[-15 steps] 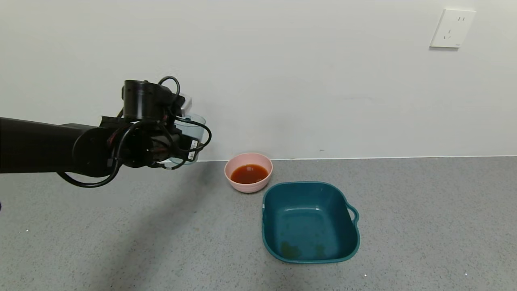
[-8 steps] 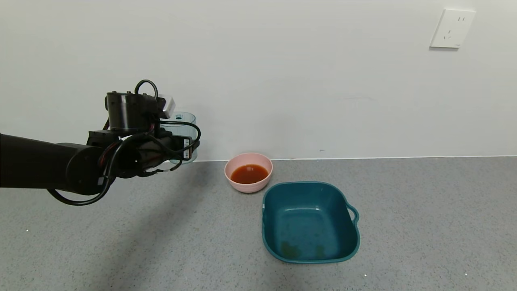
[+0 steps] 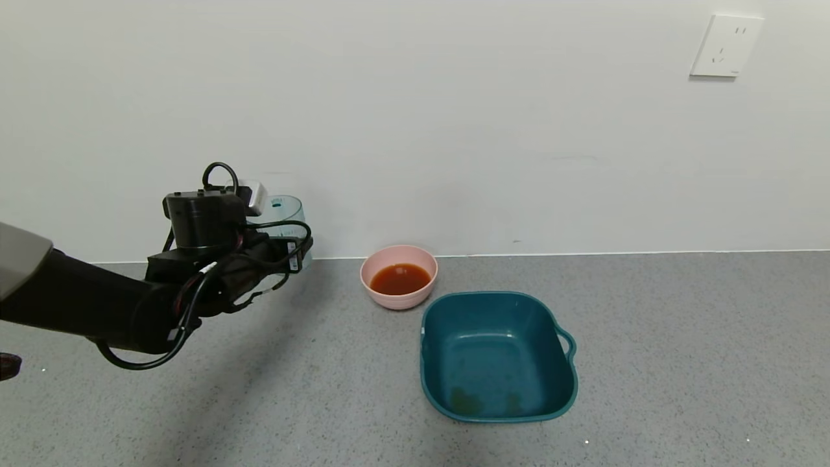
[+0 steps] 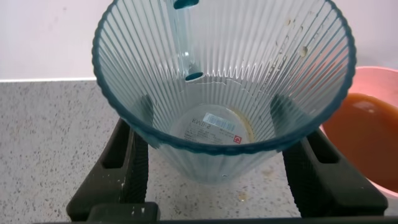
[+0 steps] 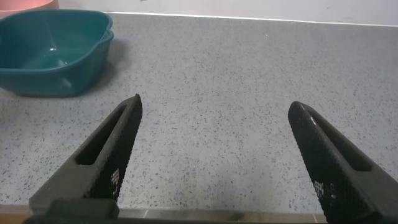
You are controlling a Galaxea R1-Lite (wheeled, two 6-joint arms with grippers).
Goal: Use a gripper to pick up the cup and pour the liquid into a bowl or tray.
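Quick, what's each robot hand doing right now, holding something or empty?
Left gripper: closed on the empty cup.
Right gripper: open, holding nothing.

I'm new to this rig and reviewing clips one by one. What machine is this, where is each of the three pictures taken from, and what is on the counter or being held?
This is a two-armed robot with a pincer gripper on each arm. The wide picture comes from a camera on its head, looking down at a grey counter against a white wall. The other two come from cameras on the wrists.

In the head view, the left gripper holds a ribbed blue-grey cup upright. The left wrist view looks straight into that cup, which looks empty, with a black finger on each side of it.

On the counter sit a pink bowl holding reddish-brown liquid and a teal tub beside it.

The right gripper is open, with nothing between its fingers, above bare counter.
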